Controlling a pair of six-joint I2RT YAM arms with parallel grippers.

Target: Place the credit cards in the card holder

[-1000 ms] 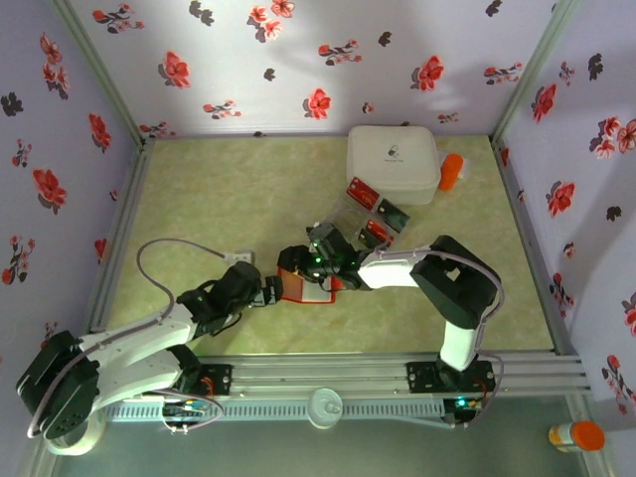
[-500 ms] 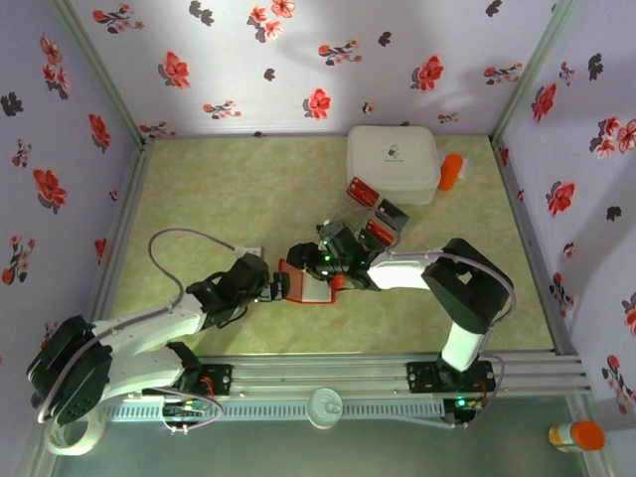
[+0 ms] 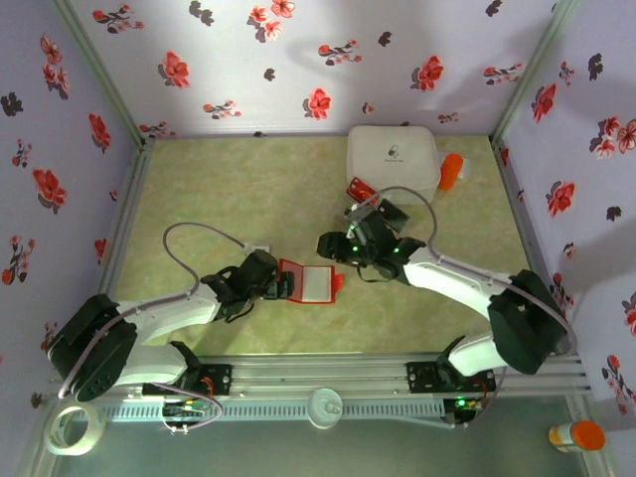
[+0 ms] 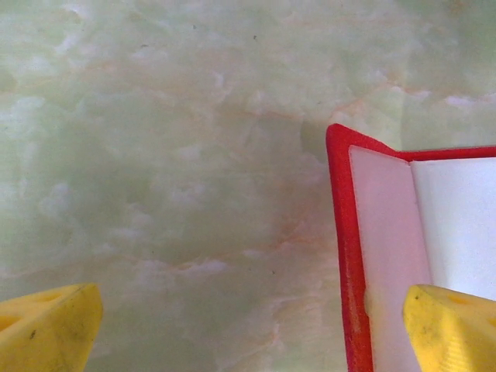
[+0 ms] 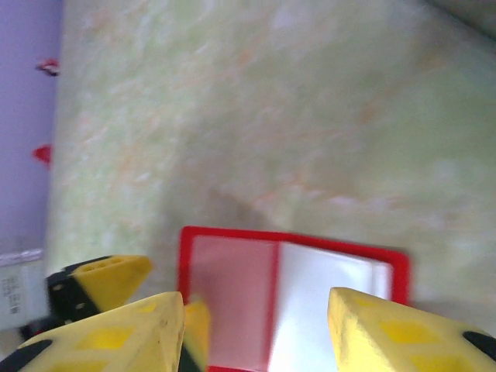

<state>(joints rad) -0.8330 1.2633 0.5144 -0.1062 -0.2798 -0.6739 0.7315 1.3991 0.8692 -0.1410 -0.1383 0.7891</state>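
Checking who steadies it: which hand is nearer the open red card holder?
Left. The left hand straddles the card holder's left edge; the right hand is beyond its far edge.

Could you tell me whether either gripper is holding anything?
Nothing is held: left gripper and right gripper have open jaws, the left straddling the card holder edge.

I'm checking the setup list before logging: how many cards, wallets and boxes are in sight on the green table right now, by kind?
Cards: 2, a small flat red card and a small flat dark card; more may be hidden.
Wallets: 1, the open red folding wallet.
Boxes: 1, the white square lidded box.
Total: 4
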